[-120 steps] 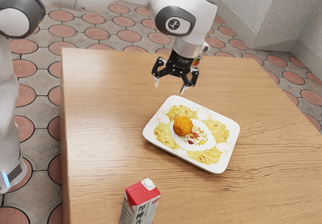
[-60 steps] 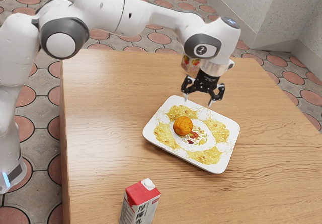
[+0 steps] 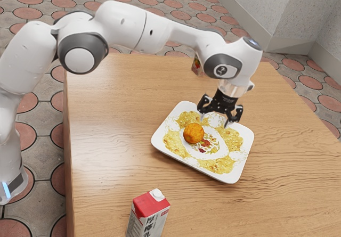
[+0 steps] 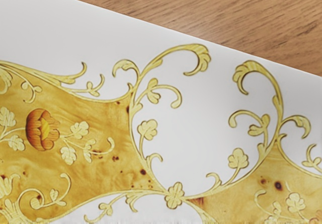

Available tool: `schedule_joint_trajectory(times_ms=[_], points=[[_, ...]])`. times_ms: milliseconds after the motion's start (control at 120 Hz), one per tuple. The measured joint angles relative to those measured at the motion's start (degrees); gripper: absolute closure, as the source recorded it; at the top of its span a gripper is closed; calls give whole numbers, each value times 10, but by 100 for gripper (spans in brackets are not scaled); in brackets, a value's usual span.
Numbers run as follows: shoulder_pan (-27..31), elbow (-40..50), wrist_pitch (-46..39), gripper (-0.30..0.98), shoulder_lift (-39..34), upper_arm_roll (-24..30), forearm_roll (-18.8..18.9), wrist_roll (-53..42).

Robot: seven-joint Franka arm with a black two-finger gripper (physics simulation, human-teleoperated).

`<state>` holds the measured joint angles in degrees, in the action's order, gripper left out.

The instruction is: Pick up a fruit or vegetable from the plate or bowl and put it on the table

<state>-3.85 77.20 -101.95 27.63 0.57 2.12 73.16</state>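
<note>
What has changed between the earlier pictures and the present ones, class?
The open gripper has moved toward the exterior view's right and down, to just above the plate. Nothing was taken hold of or let go. The orange fruit on the plate, the plate and the carton stayed put.
</note>
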Motion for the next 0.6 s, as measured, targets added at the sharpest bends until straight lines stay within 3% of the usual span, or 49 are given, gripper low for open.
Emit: schedule_joint_trajectory(times_ms=[600], points=[[2,20,46,0,-26,4,-2,-4]])
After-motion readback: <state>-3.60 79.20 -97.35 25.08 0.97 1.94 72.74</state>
